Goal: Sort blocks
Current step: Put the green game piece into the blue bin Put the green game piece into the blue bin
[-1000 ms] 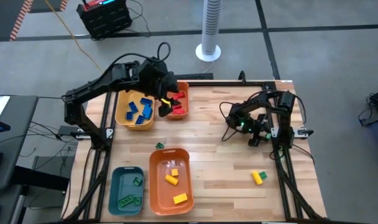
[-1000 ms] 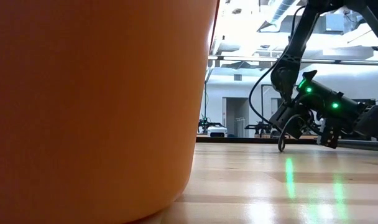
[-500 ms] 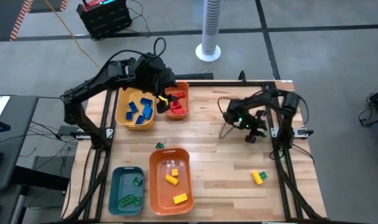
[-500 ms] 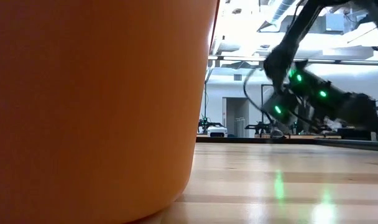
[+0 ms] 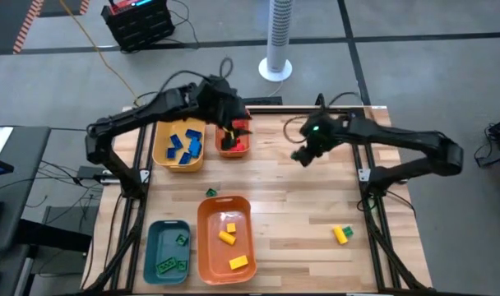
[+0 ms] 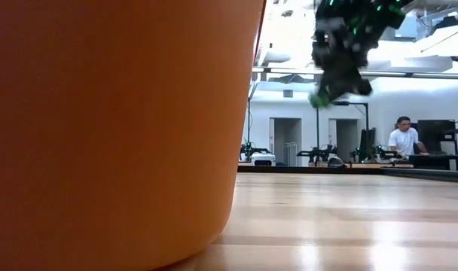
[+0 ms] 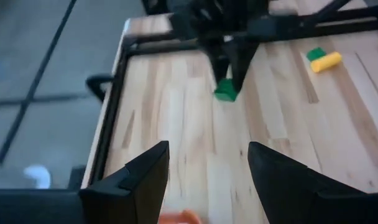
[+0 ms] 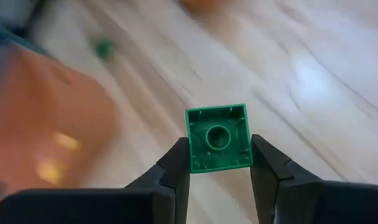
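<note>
My right gripper (image 5: 303, 154) is shut on a small green block (image 8: 217, 137) above the middle of the table; the block also shows in the low view (image 6: 317, 98) and the left wrist view (image 7: 225, 91). My left gripper (image 7: 207, 150) is open and empty, above the small orange bin (image 5: 233, 141) that holds red blocks. Blue blocks lie in the yellow bin (image 5: 178, 145), yellow blocks in the large orange bin (image 5: 226, 238), green blocks in the teal bin (image 5: 168, 251). A yellow and a green block (image 5: 341, 234) lie on the table near the right front, and one green block (image 5: 210, 193) lies beside the large orange bin. My right gripper pinches the green block by two opposite side walls (image 8: 191, 152) between its two fingers (image 8: 175, 163). The block's hollow underside faces the wrist camera. The fingers slant downward, and the block sits at their free ends, lifted clear of the table.
The large orange bin's wall (image 6: 116, 128) fills the left of the low view. Bare wooden table top (image 5: 316, 201) lies between the bins and the right edge. A person (image 6: 401, 139) sits in the room beyond the table.
My right gripper has risen from the table near the right edge and swung toward the table's left and far side, carrying the green block clear of the table. My left gripper has shifted a little toward the right, over the small orange bin.
</note>
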